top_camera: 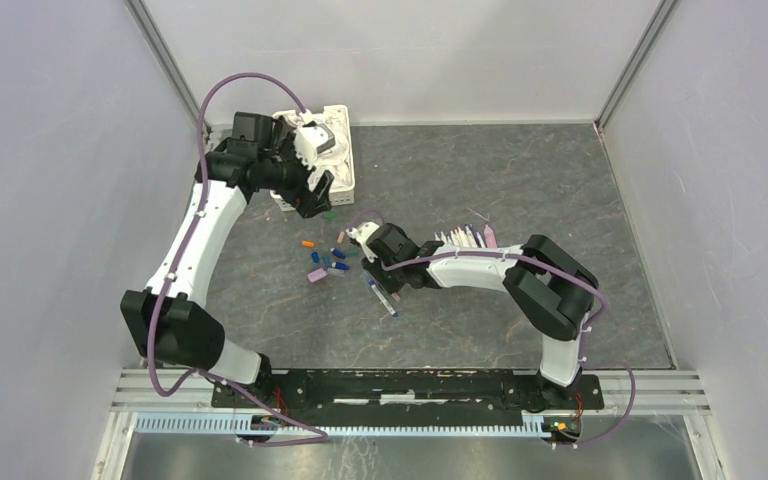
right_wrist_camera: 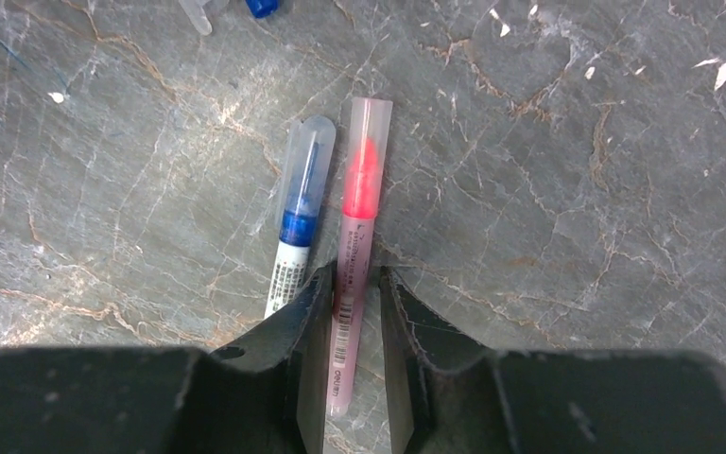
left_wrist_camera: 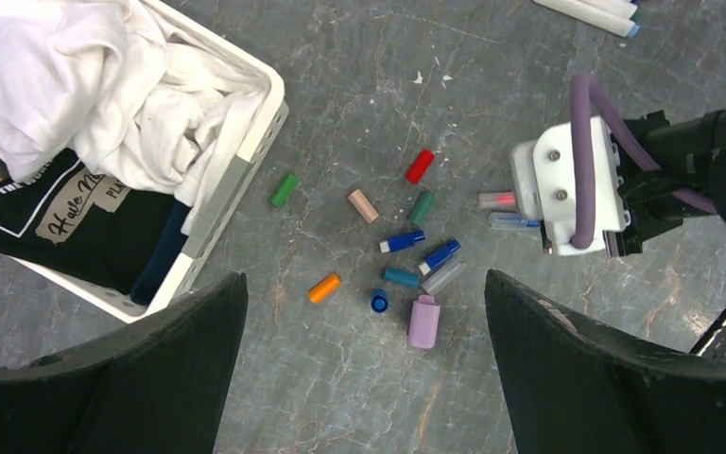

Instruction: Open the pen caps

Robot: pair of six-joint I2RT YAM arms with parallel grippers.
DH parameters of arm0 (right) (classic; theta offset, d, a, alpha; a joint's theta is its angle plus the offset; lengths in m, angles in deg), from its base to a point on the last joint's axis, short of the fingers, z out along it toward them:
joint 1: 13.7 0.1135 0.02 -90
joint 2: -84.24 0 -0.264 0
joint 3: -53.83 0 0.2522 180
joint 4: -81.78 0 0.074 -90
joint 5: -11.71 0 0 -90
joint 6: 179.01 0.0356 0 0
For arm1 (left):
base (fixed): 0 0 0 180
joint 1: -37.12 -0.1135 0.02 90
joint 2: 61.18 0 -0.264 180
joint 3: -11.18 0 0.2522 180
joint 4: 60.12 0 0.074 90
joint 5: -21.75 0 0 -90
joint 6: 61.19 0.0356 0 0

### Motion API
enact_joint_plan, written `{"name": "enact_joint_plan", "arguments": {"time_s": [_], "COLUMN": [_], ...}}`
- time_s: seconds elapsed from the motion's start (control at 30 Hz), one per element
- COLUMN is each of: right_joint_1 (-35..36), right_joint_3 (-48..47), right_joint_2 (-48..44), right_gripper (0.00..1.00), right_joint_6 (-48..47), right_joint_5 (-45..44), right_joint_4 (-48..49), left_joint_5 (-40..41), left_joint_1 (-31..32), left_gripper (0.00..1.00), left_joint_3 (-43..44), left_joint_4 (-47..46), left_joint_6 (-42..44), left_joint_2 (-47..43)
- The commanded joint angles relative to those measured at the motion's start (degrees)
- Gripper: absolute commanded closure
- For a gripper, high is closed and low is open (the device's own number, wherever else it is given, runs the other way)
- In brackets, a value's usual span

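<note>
Several loose pen caps [left_wrist_camera: 400, 276] lie scattered on the grey table: red [left_wrist_camera: 420, 165], green [left_wrist_camera: 284, 189], orange [left_wrist_camera: 324, 288], blue [left_wrist_camera: 440, 255] and a larger purple one [left_wrist_camera: 424, 322]. They show in the top view [top_camera: 325, 262] too. My left gripper [left_wrist_camera: 364, 378] is open wide and empty, hovering above them. My right gripper [right_wrist_camera: 354, 284] is low on the table with its jaws narrowly open around a capped pink pen [right_wrist_camera: 357, 218]; a small gap shows on the right side. A capped blue pen [right_wrist_camera: 298, 213] lies just left of it.
A white slotted basket [left_wrist_camera: 246, 170] with white and dark cloth stands at the back left [top_camera: 345, 165]. A row of pens [top_camera: 465, 237] lies behind the right arm. The blue pen [top_camera: 381, 297] lies beside the right gripper.
</note>
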Motion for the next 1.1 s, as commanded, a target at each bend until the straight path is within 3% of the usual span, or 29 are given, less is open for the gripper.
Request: {"name": "enact_joint_plan", "arguments": {"time_s": [0.0, 0.1, 0.27, 0.57, 0.87, 1.07], "right_joint_1": [-1.95, -3.46, -6.78, -14.20, -14.65, -14.61], "right_joint_3": [3.63, 5.32, 5.77, 0.83, -6.53, -7.91], "right_joint_2": [0.17, -1.46, -6.21, -12.60, -9.53, -8.64], "right_gripper": [0.72, 0.78, 1.00, 1.00, 1.00, 1.00], "right_joint_6": [1.03, 0.51, -1.38, -1.87, -1.13, -0.56], "right_joint_5": [3.34, 7.71, 15.61, 38.38, 57.00, 59.79], "right_joint_4": [4.10, 5.55, 4.79, 0.04, -3.05, -3.16], "left_joint_5": [-1.62, -2.99, -6.69, -19.03, -14.46, -13.25], "left_joint_1": [-0.31, -0.31, -0.31, 1.00, 10.90, 12.98], "left_gripper": [0.00, 0.00, 0.00, 0.00, 0.02, 0.09], "left_joint_3": [-0.68, -0.80, -2.56, -8.42, -13.66, -14.21], "left_joint_4": [1.45, 3.60, 8.68, 18.71, 16.63, 14.32], "left_joint_6": [3.53, 5.44, 12.43, 34.44, 37.46, 36.99], "left_joint_2": [-1.30, -0.50, 1.03, -1.51, -3.66, -2.98]}}
